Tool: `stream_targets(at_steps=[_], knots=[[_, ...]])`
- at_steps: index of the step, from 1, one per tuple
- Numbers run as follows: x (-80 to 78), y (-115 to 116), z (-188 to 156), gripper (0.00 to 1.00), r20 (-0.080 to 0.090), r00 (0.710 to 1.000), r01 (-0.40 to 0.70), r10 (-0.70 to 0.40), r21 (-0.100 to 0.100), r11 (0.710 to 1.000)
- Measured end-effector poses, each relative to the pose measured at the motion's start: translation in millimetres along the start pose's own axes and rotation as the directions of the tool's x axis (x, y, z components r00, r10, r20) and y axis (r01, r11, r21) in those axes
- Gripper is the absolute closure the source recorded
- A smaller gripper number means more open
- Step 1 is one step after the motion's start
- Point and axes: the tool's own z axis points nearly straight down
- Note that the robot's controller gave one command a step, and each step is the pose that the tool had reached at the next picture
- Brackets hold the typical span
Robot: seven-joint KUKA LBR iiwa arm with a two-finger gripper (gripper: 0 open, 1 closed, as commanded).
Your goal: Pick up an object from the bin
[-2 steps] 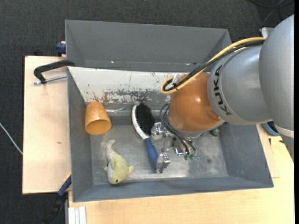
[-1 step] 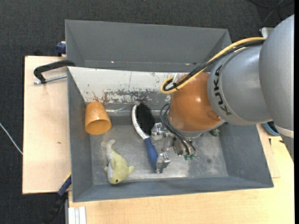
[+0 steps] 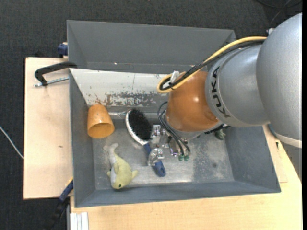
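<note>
Arm [image 3: 249, 85] enters from the right of the camera view; its orange wrist cover [image 3: 189, 107] sits over the centre of the bin [image 3: 230, 162]. Gripper [image 3: 161, 148] is low in the bin, approx. mid-floor, directly above the neck of a brush [image 3: 139, 126], i.e. where the white oval head w/ black bristles meets the blue handle [image 3: 158, 167]. Gripper state: cannot tell, since the mechanism is seen from above & its metal parts overlap the brush. Contact w/ the brush is not confirmed. Brush lies flat, bristles showing, head toward back-left, handle end toward the front wall. Other items: orange cup [image 3: 100, 121] left of the brush head, near but apart, by the left wall; yellow-green plush toy [image 3: 120, 170] at front-left, close to the front wall, apart from the gripper.
</note>
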Motion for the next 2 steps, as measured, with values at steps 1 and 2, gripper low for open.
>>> stream_targets(at_steps=[1,2], knots=[[-0.7,15.0,-130.2,1.00,-0.019,0.999,-0.048,0.048,0.005,0.999],[1.1,14.4,-125.5,0.00,-0.028,0.998,-0.047,0.048,0.008,0.999]])
